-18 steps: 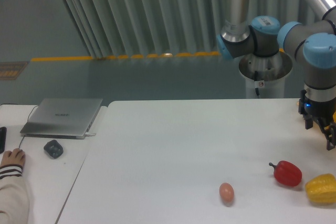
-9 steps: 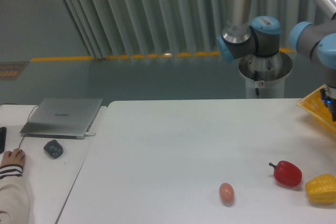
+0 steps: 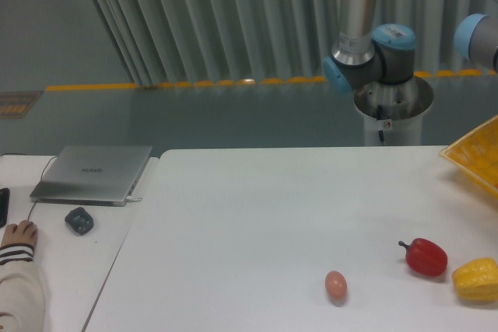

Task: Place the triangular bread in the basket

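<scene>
A corner of the bright yellow basket with lattice walls shows at the right edge of the table, the rest cut off by the frame. The triangular bread is out of view. My gripper is also out of view; only the arm's upper joints and a blue elbow cap show at the upper right.
A red pepper, a yellow pepper and a brown egg lie near the front right of the white table. On the left side table sit a closed laptop, a mouse and a person's hand.
The wrist and gripper moved right and out of the frame. That uncovered the yellow basket's corner at the right edge. The peppers and egg stayed put.
</scene>
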Motion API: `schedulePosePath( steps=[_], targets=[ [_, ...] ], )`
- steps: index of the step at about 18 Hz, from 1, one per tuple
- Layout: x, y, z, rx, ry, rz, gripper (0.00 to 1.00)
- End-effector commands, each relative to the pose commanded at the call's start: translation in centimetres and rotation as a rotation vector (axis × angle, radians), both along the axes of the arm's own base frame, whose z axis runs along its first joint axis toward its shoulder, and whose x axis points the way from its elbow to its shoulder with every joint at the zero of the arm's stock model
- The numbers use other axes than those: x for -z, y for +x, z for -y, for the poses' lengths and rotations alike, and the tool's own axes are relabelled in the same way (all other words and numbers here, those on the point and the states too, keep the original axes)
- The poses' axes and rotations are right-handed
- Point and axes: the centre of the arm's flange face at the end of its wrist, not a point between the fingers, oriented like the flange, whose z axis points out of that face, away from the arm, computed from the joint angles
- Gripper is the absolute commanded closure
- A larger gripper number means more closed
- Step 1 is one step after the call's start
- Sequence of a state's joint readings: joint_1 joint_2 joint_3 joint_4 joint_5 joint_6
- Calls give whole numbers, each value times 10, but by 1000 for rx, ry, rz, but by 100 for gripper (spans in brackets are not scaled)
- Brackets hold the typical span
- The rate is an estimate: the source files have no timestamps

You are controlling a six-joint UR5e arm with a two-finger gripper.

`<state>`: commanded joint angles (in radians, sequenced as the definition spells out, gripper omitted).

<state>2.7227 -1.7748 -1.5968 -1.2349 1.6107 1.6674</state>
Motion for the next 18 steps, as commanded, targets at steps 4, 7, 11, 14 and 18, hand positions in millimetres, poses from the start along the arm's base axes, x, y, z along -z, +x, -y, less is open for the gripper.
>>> schedulePosePath(
  steps=[4,7,11,14,18],
  targets=[
    [-5,3,-8,9,17,-7,0],
    [0,16,-21,41,14,3,0],
    [4,19,-30,41,49,23,0],
    [3,14,-29,42,44,16,0],
    [0,-7,-3,-18,46,6,0]
  ],
)
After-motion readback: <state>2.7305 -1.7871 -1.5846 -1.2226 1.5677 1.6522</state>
